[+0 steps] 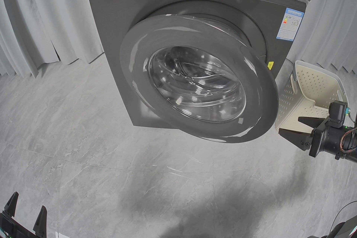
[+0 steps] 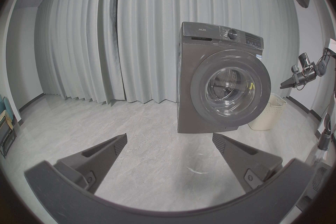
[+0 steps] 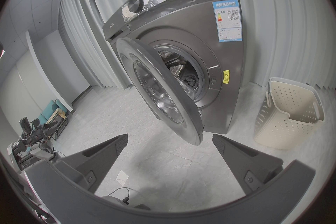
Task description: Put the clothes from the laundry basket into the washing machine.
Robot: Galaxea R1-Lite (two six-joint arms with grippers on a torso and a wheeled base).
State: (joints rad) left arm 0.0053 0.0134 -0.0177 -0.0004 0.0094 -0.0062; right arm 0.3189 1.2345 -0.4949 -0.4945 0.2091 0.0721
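Grey front-loading washing machine [image 1: 111,26], round door [image 1: 200,79] ajar, perhaps dark cloth [image 3: 190,79] inside; cream perforated laundry basket [image 3: 290,112] beside it; left gripper [image 2: 168,135] and right gripper [image 3: 169,135] spread wide.

Soft, even light, glare on the door glass [image 1: 197,82], wrist views bent at edges

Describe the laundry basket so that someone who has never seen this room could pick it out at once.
Find the big dark grey washing machine standing before the pale curtains, its round door swung open. On the floor just beside it, on the robot's right, stands the laundry basket. Unlike the dark machine, it is cream, with walls full of small holes.
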